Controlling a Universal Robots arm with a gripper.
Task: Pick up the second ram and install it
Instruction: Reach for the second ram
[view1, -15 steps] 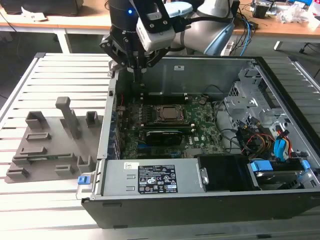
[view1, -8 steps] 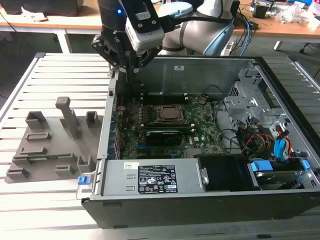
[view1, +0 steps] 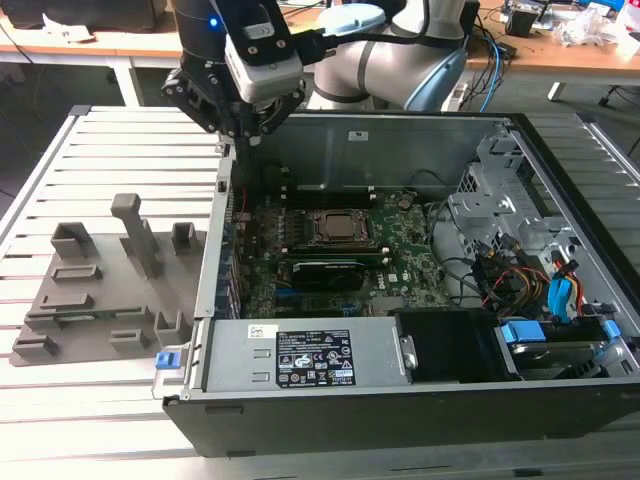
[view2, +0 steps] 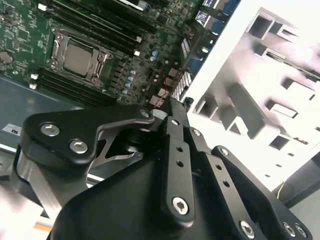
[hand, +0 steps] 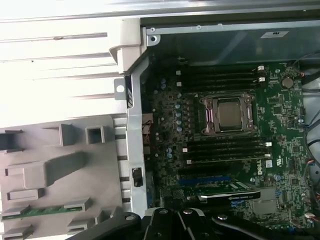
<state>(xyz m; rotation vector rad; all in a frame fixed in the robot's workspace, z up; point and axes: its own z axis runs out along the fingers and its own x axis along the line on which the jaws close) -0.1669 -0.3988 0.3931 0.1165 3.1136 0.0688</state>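
Exterior view: the gripper (view1: 245, 132) hangs over the open computer case's (view1: 213, 250) back corner, in the upper part of the exterior view's left. Its fingers are pinched together on nothing I can see. The grey fixture plate (view1: 60, 335) lies outside the case.

Second wrist view: the gripper (view2: 169, 106) points at the case wall, beside the CPU socket (view2: 75, 55).

First wrist view: the second ram (hand: 42, 211) stands on its edge between 2 holders on the plate, likely parked for pickup, apart from the gripper (hand: 172, 214).

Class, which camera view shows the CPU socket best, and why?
The first wrist view: the CPU socket faces the camera nearly square-on, whole. The second wrist view shows it whole but skewed; the exterior view, farther off and slanted.
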